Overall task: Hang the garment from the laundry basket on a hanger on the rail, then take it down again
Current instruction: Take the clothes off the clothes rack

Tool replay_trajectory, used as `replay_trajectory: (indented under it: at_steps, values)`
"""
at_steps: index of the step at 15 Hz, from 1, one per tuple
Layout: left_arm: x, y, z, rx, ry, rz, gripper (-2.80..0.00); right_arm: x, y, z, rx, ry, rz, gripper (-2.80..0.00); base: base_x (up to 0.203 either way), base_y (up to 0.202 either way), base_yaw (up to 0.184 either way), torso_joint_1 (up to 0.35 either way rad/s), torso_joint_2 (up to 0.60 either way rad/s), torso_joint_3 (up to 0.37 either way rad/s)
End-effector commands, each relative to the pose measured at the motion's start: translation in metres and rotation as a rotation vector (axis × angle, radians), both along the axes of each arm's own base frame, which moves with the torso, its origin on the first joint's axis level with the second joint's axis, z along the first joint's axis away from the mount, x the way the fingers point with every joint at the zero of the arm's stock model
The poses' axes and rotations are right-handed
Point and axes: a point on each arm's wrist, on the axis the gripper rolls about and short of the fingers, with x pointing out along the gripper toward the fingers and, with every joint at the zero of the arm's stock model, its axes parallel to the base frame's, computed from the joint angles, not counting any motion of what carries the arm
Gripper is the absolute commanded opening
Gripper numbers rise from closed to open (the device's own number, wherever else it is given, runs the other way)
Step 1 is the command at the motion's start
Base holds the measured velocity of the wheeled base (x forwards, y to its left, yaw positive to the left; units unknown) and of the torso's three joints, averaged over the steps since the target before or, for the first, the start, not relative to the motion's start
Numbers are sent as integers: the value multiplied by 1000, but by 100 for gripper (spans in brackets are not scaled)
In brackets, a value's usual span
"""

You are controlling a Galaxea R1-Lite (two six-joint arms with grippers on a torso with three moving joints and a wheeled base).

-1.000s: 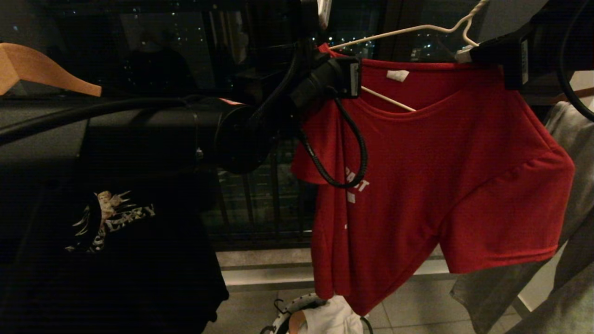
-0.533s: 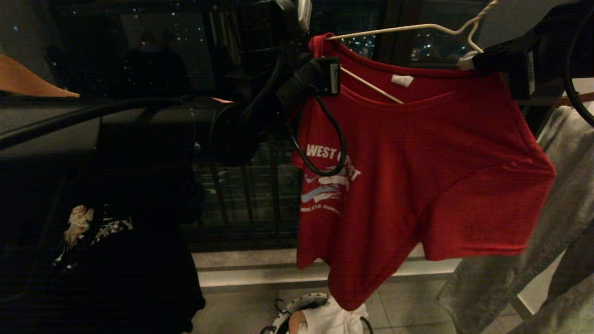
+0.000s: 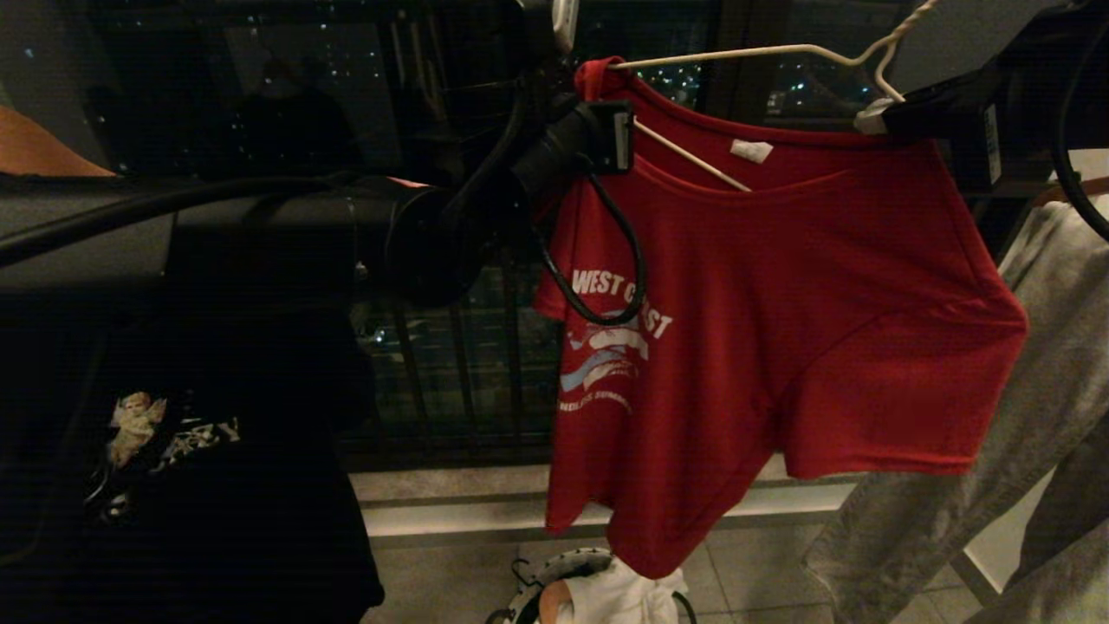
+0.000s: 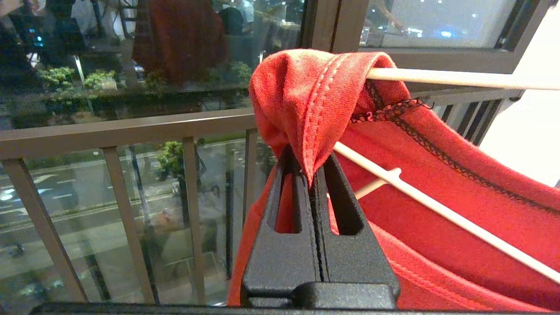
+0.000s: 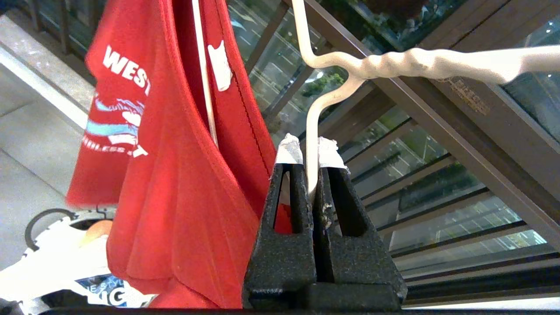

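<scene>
The red garment point(image 3: 780, 303) with white "WEST COAST" lettering hangs over the cream-white wire hanger point(image 3: 754, 54). My left gripper point(image 4: 309, 164) is shut on a fold of its shoulder seam, stretched over the hanger's end point(image 4: 437, 78). In the head view that gripper point(image 3: 598, 91) sits at the shirt's upper left corner. My right gripper point(image 5: 309, 151) is shut on the hanger's wire just under the twisted neck point(image 5: 402, 61); its taped fingertips point(image 3: 871, 117) show at the upper right. The laundry basket point(image 3: 530, 588) stands on the floor below. The rail is out of view.
A black T-shirt with an angel print point(image 3: 173, 451) hangs at the left under a tan wooden hanger point(image 3: 43, 147). Grey clothing point(image 3: 996, 451) hangs at the right. A dark balcony railing point(image 3: 459, 373) stands behind. White cloth point(image 3: 619, 594) lies in the basket.
My left gripper has drawn the shirt's shoulder to the left, and the shirt front has swung round so the lettering shows. The black T-shirt and wooden hanger have shifted left.
</scene>
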Motion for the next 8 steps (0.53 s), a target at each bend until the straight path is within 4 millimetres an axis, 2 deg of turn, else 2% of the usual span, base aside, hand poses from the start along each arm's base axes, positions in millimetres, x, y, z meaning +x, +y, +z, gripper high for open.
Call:
replay_trajectory:
  at_steps: [1,5,8]
  values:
    - [-7,-1,4,-5,2,-5,-280,1,0,-1,-1,7,0,-280,0,0,0,0,0,0]
    - [-27,-3,4,5,92,-33,-280,1,0,-1,2,7,2,-280,0,0,0,0,0,0]
    - [-32,-3,5,2,106,-45,-280,1,0,-1,3,7,2,-280,0,0,0,0,0,0]
